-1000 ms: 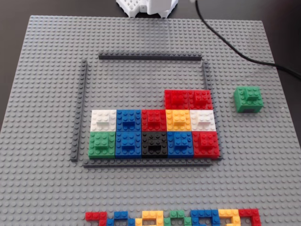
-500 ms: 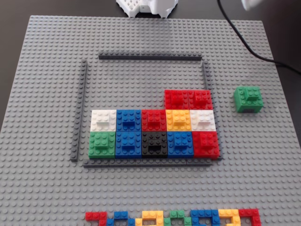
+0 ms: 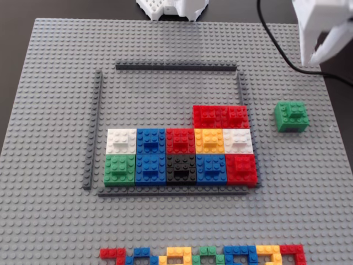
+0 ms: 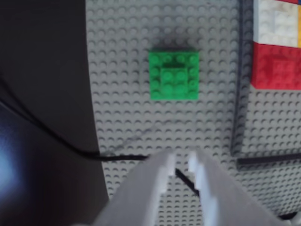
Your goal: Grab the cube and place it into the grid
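Note:
A green cube [image 3: 290,116] sits alone on the grey studded baseplate [image 3: 55,110], to the right of the grid in the fixed view. The grid is a dark grey bar frame [image 3: 176,67] holding several coloured cubes in its lower rows [image 3: 180,154]. My white gripper [image 3: 315,55] hovers above and beyond the green cube, at the top right. In the wrist view the green cube [image 4: 173,74] lies ahead of my gripper [image 4: 182,160], well apart from it. The jaws stand a little apart with nothing between them.
A black cable [image 3: 276,44] runs across the plate's top right corner and shows under the gripper in the wrist view [image 4: 117,157]. A row of loose coloured bricks [image 3: 204,256] lies at the front edge. The arm's white base [image 3: 171,6] stands behind the plate.

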Tool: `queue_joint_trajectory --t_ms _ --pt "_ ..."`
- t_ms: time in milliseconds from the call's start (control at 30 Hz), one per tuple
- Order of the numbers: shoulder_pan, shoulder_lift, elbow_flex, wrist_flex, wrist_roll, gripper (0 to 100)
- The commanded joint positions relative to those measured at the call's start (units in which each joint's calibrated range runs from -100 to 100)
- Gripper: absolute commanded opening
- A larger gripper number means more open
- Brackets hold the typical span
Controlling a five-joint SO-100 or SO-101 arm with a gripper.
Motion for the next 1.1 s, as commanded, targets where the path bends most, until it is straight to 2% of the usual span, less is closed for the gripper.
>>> queue_joint_trajectory --t_ms 0,100,233,1067 --pt "0.7 1.6 -6.0 0.3 -0.2 14" --pt "0.9 5.2 -7.8 0.3 -0.6 29" --pt "1.6 8.9 -9.0 0.3 -0.3 33" --pt "2.7 19.8 -15.5 -0.5 -0.4 33"
